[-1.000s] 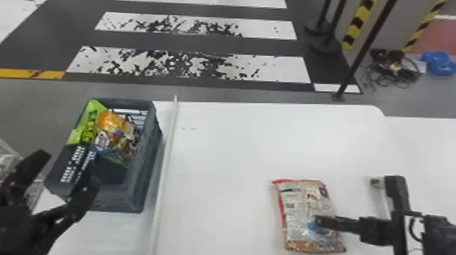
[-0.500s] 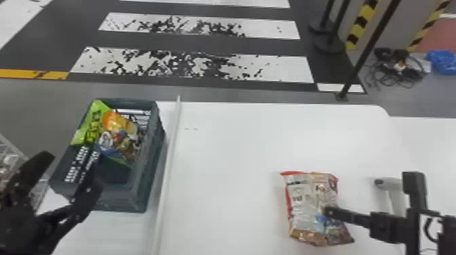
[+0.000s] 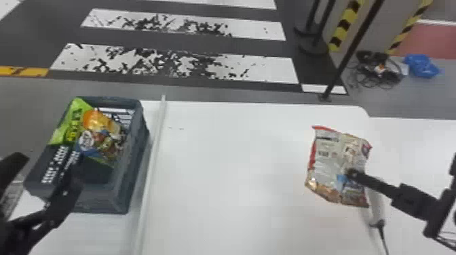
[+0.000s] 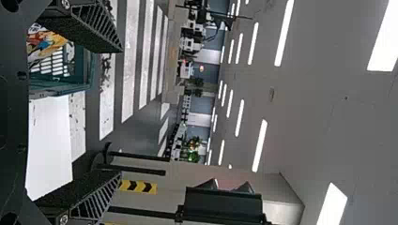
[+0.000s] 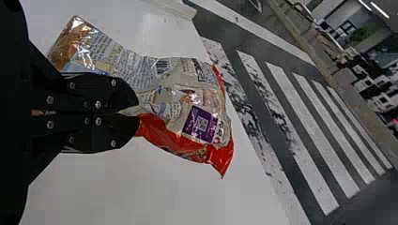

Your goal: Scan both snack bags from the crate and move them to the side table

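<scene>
Long white ceiling strip lights (image 4: 284, 33) glow brightly. Small highlights glint on the shiny red-edged plastic snack bag (image 5: 180, 101).

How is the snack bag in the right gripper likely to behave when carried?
The snack bag will probably flex, as its film is creased near the right gripper. Its shiny surface may be slippery, and its unheld ends could swing.

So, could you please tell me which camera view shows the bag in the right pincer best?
The right wrist view: the bag is large there, its red edge and purple patch plain, though the right pincer hides some of it. The head view shows it smaller, from above, with the pincer across its lower part.
</scene>
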